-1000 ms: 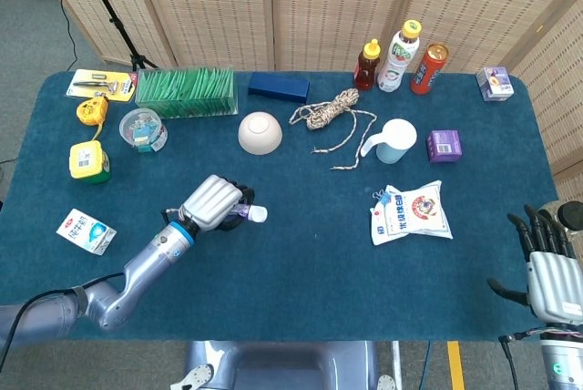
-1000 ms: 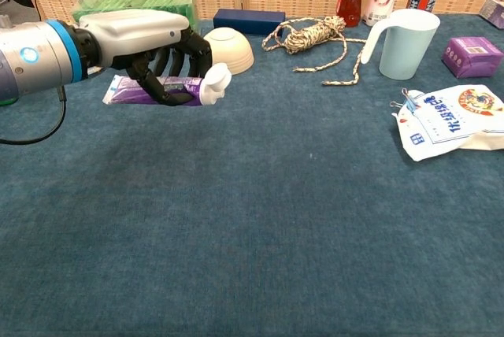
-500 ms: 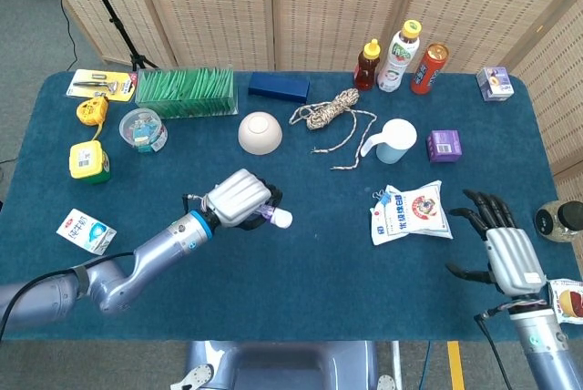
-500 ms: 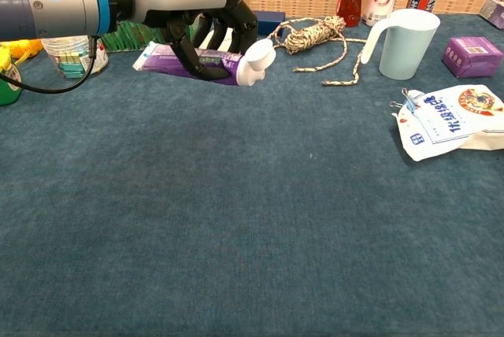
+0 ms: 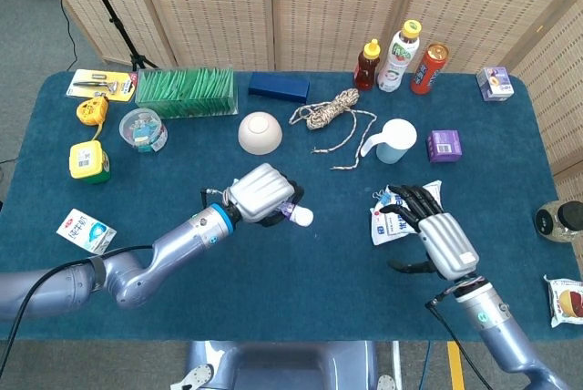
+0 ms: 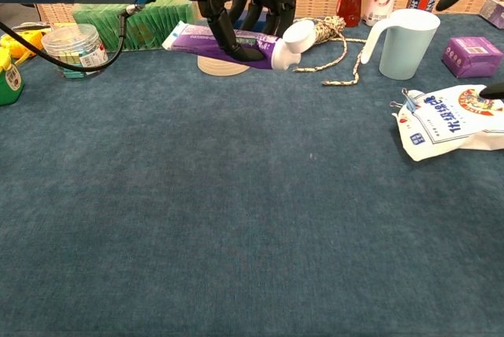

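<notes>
Purple white-capped tube (image 6: 228, 40) held level above table.

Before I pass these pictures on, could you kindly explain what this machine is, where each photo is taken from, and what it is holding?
It is a robot with two metal arms, each ending in a hand with fingers. One picture looks down from a camera on its head, the other looks across the table from its chest.

The left hand grips a purple tube with a white cap, lifted above the blue table. The right hand holds nothing; its fingers are spread above a white bag of sugar.

Also on the table are a bowl, a coil of rope, a pale blue jug, a small purple box, two bottles and a can at the back, a green pack, a dark blue box and a few small packets on the left.
</notes>
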Action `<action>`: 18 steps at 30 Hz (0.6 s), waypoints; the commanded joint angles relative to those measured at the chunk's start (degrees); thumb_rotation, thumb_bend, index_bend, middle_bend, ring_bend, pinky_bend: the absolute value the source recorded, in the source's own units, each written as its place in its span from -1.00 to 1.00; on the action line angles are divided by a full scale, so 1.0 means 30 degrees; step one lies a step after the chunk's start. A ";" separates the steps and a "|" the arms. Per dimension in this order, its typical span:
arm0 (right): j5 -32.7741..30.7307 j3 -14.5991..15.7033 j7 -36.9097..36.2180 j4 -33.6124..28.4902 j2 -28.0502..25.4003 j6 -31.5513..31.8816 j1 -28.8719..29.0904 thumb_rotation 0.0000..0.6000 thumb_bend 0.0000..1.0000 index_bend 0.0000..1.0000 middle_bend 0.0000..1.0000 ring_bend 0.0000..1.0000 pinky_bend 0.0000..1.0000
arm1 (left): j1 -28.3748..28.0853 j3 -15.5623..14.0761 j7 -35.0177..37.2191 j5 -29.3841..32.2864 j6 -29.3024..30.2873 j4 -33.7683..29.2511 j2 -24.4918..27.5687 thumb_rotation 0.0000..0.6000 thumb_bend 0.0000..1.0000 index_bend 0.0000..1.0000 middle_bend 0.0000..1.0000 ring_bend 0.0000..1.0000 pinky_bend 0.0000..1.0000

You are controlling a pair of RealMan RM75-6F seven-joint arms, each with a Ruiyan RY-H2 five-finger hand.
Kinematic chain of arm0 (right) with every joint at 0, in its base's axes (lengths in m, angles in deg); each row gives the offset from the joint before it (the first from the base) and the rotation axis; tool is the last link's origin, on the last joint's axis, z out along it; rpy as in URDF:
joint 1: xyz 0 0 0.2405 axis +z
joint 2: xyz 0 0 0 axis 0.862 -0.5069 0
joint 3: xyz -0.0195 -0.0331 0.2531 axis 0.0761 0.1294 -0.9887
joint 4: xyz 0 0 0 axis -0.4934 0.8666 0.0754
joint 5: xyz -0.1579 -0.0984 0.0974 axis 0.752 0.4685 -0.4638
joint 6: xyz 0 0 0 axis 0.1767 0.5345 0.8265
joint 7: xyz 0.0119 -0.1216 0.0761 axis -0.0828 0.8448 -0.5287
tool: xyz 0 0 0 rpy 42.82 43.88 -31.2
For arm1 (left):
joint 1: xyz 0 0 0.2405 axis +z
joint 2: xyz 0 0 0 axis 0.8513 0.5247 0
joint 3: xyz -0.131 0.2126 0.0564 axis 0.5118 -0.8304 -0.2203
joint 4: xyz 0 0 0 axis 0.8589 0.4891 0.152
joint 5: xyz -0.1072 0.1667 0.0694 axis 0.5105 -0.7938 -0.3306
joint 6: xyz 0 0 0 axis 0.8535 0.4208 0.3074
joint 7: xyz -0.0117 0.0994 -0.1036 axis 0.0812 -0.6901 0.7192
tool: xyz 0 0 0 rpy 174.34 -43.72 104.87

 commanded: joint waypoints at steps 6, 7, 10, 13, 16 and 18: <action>-0.0069 0.0058 0.0236 0.0029 0.0889 -0.0277 0.0652 1.00 -1.00 -0.55 -0.90 -1.00 -1.00 | -0.1335 -0.0119 -0.0786 0.1696 -0.0316 0.0591 -0.0736 1.00 -0.05 0.14 0.09 0.11 0.13; -0.0125 0.0047 0.0253 0.0023 0.0999 -0.0300 0.0739 1.00 -1.00 -0.56 -0.91 -1.00 -1.00 | -0.1547 -0.0122 -0.0813 0.2018 -0.0386 0.0749 -0.0895 1.00 -0.05 0.14 0.09 0.11 0.13; -0.0239 0.0015 0.0278 0.0067 0.1214 -0.0303 0.0907 1.00 -1.00 -0.59 -0.92 -1.00 -1.00 | -0.2000 -0.0188 -0.0899 0.2609 -0.0565 0.1076 -0.1148 1.00 -0.05 0.14 0.09 0.12 0.13; -0.0288 0.0015 0.0292 0.0099 0.1391 -0.0284 0.1048 1.00 -1.00 -0.61 -0.93 -1.00 -1.00 | -0.2398 -0.0304 -0.1095 0.2899 -0.0544 0.1436 -0.1419 1.00 -0.05 0.14 0.09 0.12 0.13; -0.0327 0.0051 0.0317 0.0067 0.1488 -0.0287 0.1149 1.00 -1.00 -0.61 -0.93 -1.00 -1.00 | -0.2650 -0.0326 -0.1039 0.3108 -0.0513 0.1705 -0.1651 1.00 -0.05 0.14 0.09 0.12 0.13; -0.0344 0.0117 0.0298 0.0008 0.1579 -0.0335 0.1241 1.00 -1.00 -0.61 -0.93 -1.00 -1.00 | -0.2831 -0.0303 -0.0834 0.3274 -0.0560 0.1985 -0.1857 1.00 -0.05 0.14 0.09 0.12 0.13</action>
